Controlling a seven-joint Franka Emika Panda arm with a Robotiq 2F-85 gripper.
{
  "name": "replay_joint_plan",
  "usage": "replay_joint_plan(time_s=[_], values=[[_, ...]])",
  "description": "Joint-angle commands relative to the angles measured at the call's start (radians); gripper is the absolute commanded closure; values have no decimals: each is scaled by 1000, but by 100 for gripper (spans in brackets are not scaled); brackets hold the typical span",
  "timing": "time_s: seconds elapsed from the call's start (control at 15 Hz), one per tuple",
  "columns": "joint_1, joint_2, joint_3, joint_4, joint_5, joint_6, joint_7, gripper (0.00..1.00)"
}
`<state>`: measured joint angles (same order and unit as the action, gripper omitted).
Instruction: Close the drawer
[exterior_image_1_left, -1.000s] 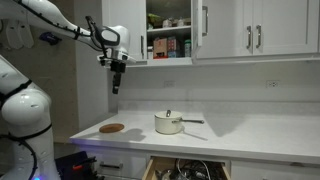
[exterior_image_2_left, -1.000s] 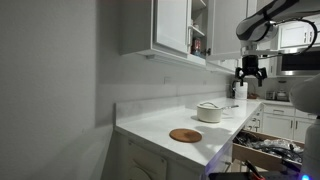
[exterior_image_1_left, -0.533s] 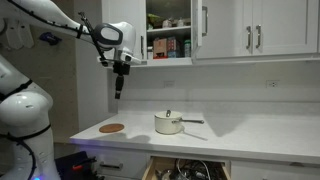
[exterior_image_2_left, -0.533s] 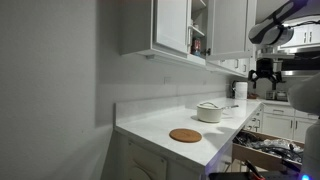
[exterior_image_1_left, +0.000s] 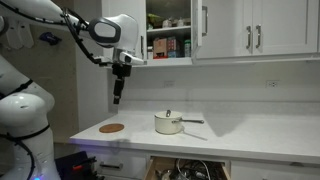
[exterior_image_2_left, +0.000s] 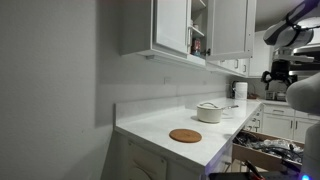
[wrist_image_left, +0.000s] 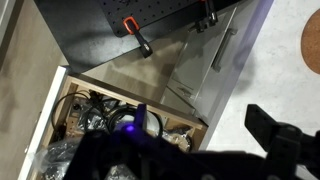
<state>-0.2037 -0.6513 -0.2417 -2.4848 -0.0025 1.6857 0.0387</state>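
Observation:
The drawer (exterior_image_1_left: 186, 170) stands open under the white counter, with dark cables and clear plastic bags inside. It shows at the bottom right in an exterior view (exterior_image_2_left: 268, 154), and in the wrist view (wrist_image_left: 110, 100) its light wood sides show from above. My gripper (exterior_image_1_left: 118, 95) hangs high above the counter's end, fingers pointing down, well above the drawer. It sits at the right edge in an exterior view (exterior_image_2_left: 278, 76). In the wrist view the gripper (wrist_image_left: 200, 122) has its two dark fingers apart with nothing between them.
A white pot with a lid (exterior_image_1_left: 168, 124) and a round wooden coaster (exterior_image_1_left: 112, 128) sit on the counter (exterior_image_1_left: 250, 135). An upper cupboard (exterior_image_1_left: 168, 40) stands open with jars inside. Both also show in an exterior view: pot (exterior_image_2_left: 210, 111), coaster (exterior_image_2_left: 185, 135).
The gripper has come down a little and the arm's elbow has swung; in the side exterior view it has shifted to the right. The drawer has not moved.

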Motion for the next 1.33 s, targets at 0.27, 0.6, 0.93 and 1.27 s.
replay_joint_plan(time_s=[0.27, 0.6, 0.93, 1.27], values=[[-83, 14, -106, -42, 11, 84, -97, 0], [-121, 43, -163, -49, 3, 138, -142, 0], [-165, 106, -220, -36, -14, 193, -201, 0], [-220, 210, -292, 15, -38, 267, -256, 0]])
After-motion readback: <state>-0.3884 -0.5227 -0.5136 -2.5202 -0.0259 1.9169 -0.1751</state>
